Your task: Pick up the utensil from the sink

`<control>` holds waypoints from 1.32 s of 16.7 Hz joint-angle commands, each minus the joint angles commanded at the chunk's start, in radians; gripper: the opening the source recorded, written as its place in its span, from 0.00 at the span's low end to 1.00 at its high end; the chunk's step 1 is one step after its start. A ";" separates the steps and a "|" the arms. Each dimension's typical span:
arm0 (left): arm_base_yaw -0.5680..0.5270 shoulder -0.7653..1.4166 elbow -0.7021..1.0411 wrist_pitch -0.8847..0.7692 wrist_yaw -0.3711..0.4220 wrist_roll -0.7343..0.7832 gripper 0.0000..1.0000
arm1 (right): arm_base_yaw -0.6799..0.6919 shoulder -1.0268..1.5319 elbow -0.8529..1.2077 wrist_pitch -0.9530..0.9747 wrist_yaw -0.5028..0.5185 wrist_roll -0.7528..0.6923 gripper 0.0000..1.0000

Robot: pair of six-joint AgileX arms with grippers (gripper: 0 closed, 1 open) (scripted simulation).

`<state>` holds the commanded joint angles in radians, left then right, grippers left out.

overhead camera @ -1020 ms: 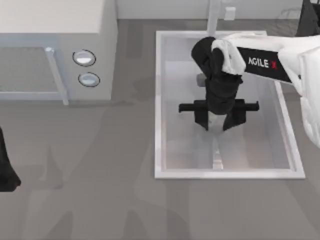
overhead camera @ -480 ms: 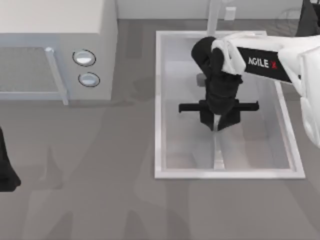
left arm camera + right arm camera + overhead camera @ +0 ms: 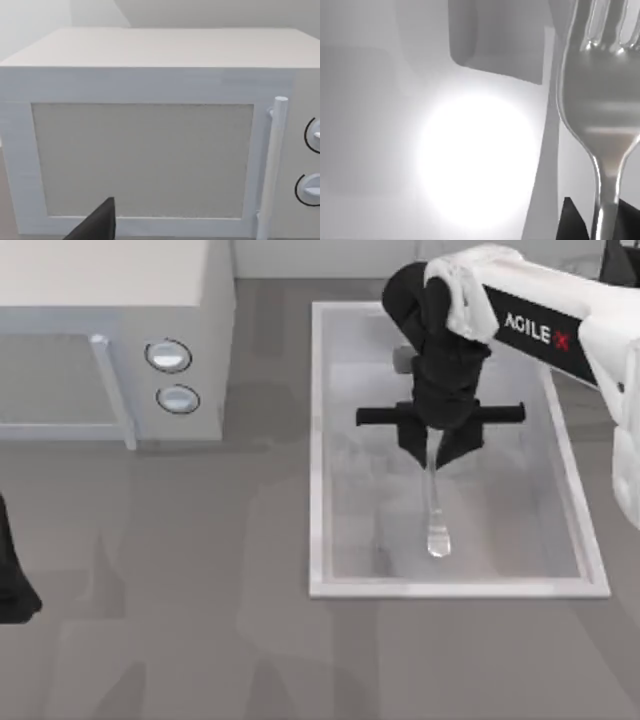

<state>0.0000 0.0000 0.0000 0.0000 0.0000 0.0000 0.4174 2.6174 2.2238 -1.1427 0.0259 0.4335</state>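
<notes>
Right pincer (image 3: 434,453) grips the fork (image 3: 436,510) over the sink (image 3: 318,440), beside the microwave (image 3: 110,300).

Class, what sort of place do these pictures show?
Probably a simulated kitchen counter: a sink, a white microwave with two knobs, and a fork held by the right gripper.

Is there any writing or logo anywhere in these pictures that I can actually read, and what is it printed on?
"AGILE X", the X in red, on a black band along the white right arm above the sink, seen from above.
The microwave has two round knobs with no readable marks.
The fork carries no lettering.
</notes>
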 joint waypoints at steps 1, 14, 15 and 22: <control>0.000 0.000 0.000 0.000 0.000 0.000 1.00 | 0.000 -0.011 0.041 -0.056 0.000 0.000 0.00; 0.000 0.000 0.000 0.000 0.000 0.000 1.00 | -0.016 -0.103 0.189 -0.284 -0.002 -0.017 0.00; 0.000 0.000 0.000 0.000 0.000 0.000 1.00 | -0.030 -0.135 0.156 -0.281 -0.003 -0.032 0.00; 0.000 0.000 0.000 0.000 0.000 0.000 1.00 | -0.205 -0.566 -0.326 -0.254 -0.012 -0.209 0.00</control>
<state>0.0000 0.0000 0.0000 0.0000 0.0000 0.0000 0.2120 2.0512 1.8980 -1.3964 0.0137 0.2240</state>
